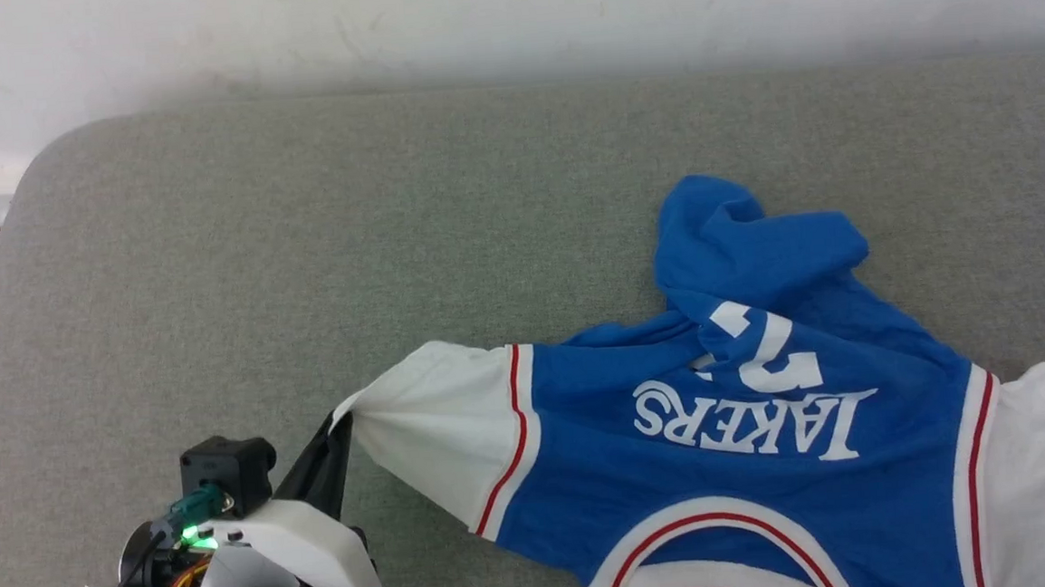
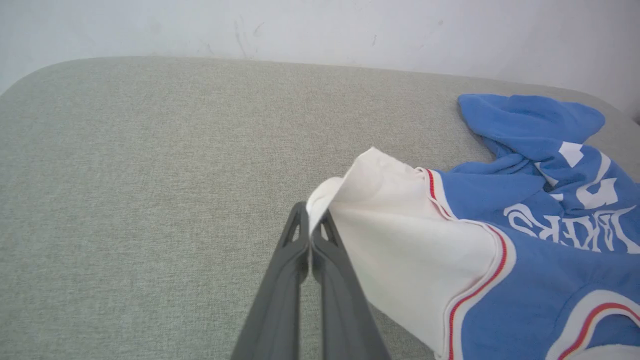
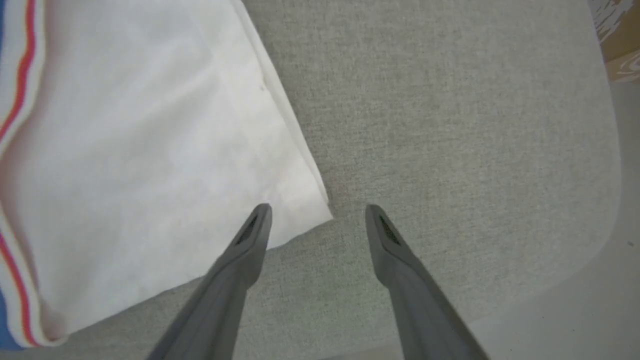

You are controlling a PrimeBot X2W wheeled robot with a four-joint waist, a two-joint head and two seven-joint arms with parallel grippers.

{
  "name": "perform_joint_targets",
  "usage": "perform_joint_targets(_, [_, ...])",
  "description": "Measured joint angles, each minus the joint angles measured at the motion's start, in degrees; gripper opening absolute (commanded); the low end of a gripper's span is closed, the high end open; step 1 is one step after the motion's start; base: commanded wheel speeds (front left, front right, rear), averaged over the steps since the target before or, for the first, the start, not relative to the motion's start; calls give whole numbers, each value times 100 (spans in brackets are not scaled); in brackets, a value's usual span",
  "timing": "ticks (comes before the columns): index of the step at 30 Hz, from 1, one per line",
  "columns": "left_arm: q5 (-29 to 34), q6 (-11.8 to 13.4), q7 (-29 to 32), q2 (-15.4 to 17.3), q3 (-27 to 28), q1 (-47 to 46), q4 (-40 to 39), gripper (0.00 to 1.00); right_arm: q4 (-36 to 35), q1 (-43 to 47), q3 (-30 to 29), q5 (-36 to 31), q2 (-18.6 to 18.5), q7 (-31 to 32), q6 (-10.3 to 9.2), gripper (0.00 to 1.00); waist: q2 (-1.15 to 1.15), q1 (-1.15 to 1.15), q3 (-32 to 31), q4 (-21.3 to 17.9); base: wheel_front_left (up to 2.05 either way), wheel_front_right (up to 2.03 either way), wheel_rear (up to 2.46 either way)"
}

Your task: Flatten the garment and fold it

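White letters across the blue shirt (image 1: 741,462) read "LAKERS", upside down from the head view. At 12 o'clock of them sat a white number, creased into a fold so that it could not be read in full. The shirt lay on a grey-green cushion (image 1: 301,234), toward 4 o'clock in the head view. Its blue body was bunched up toward 12 o'clock, and a white band with red edging curved at 6 o'clock. The left gripper (image 1: 338,429), at 8 o'clock in that view, had its jaws pressed together on the edge of the 9 o'clock sleeve (image 1: 431,426). That white cloth was drawn into a point at the fingertips, and thin red stripes marked where it joined the blue. In the left wrist view the two dark fingers met at their tips, with the white hem nipped between them. The 3 o'clock sleeve (image 1: 1041,470) lay flat. In the right wrist view the right gripper (image 3: 317,212) had its jaws wide apart over the corner of that sleeve. One finger was above the white hem and the other above bare cushion. Whether either touched could not be told. A pale wall (image 1: 505,13) ran behind the cushion at 12 o'clock.
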Motion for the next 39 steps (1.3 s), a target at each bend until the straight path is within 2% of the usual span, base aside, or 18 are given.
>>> perform_joint_targets(8, [41,31,92,-22,-159,-7,-229,0,527,-344,11,37,-62,-63,0,100,0,0,296,102,0,0,0])
perform_joint_targets(10, [41,31,124,-19,-181,-8,-234,0,613,-379,115,113,-104,-59,-10,0,0,0,342,126,0,0,0])
perform_joint_targets(18, [-110,23,248,-2,-160,-8,-488,0,198,-443,332,892,-131,-166,-23,0,0,0,177,129,0,0,0])
perform_joint_targets(21, [-371,-10,335,2,-70,-9,-736,0,-431,-716,293,1373,-64,-103,-16,0,0,0,27,91,0,0,0])
perform_joint_targets(27, [-740,-27,426,101,359,-296,-1492,0,-1663,-1232,62,1804,-347,335,-13,0,0,0,-308,-12,0,0,0])
perform_joint_targets(33, [-1039,-33,486,458,948,-943,-1976,0,-2262,-2221,-93,2135,-463,853,-8,0,0,-1,-634,-147,0,0,0])
perform_joint_targets(39, [-1314,-34,586,793,1457,-1906,-2242,0,-2250,-3348,10,2176,-781,898,-8,0,1,-1,-799,-312,0,0,0])
